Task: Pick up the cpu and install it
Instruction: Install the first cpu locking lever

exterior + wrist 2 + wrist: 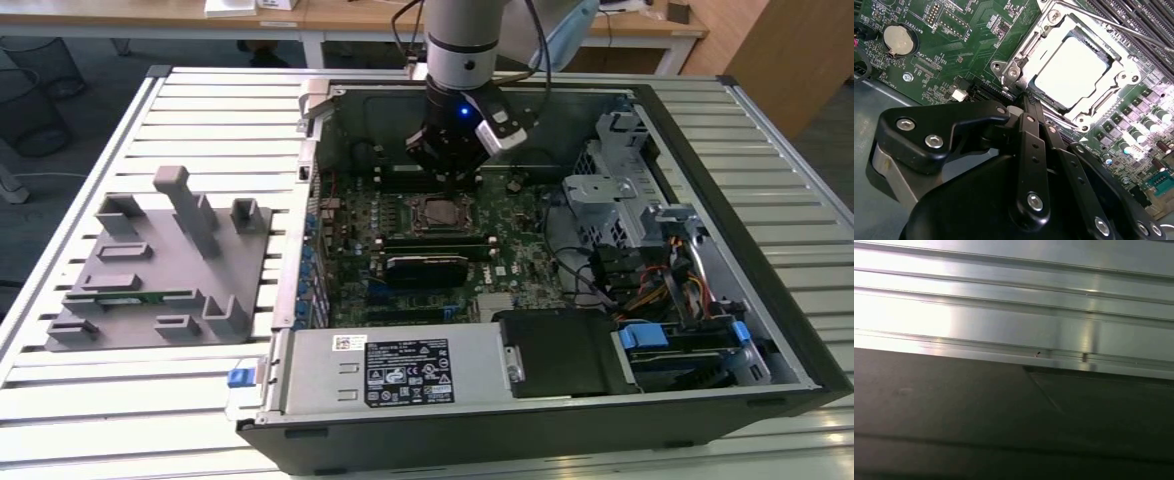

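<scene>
A slatted metal table carries an open computer case lying on its side, its motherboard facing up, and the arm comes down into it almost vertically from above, its pale cylindrical wrist section standing upright over the far half of the board. Below the wrist the black gripper hangs with its tip just above the board, on the far side of the processor socket and close to it, not touching it as far as the exterior view shows. On the exterior view's left, well apart from the case, a grey moulded parts holder rests on the table with a long green memory stick lying in one of its slots. In the second wrist view the gripper's black linkage fills the near part of the picture, its fingers drawn together to a narrow tip with nothing between them, pointing at the edge of the socket's metal frame. The cpu lies flat inside that frame, silvery top up, free of the gripper. A round coin battery sits on the board, well away from the socket.
</scene>
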`<move>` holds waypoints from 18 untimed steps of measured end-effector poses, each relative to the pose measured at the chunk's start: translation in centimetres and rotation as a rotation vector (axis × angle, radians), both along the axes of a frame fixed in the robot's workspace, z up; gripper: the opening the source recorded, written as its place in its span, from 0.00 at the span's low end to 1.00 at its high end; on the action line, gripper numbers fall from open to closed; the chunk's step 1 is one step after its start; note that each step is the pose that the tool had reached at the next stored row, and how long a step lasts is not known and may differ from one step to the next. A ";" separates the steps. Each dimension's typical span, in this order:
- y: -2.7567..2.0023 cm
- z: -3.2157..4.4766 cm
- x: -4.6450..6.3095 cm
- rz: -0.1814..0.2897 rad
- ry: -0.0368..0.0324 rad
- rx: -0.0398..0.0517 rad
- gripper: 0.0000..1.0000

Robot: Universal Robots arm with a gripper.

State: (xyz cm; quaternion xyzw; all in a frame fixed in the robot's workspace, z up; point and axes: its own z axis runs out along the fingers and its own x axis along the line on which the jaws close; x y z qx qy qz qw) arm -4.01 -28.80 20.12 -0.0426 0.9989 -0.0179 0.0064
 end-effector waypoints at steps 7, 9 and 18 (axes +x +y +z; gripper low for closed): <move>-0.14 -0.06 0.1 0.000 0.0003 -0.0079 0.11; -0.19 -0.10 0.1 -0.001 0.0003 -0.0101 0.11; -0.29 -0.40 0.2 -0.001 0.0004 -0.0228 0.11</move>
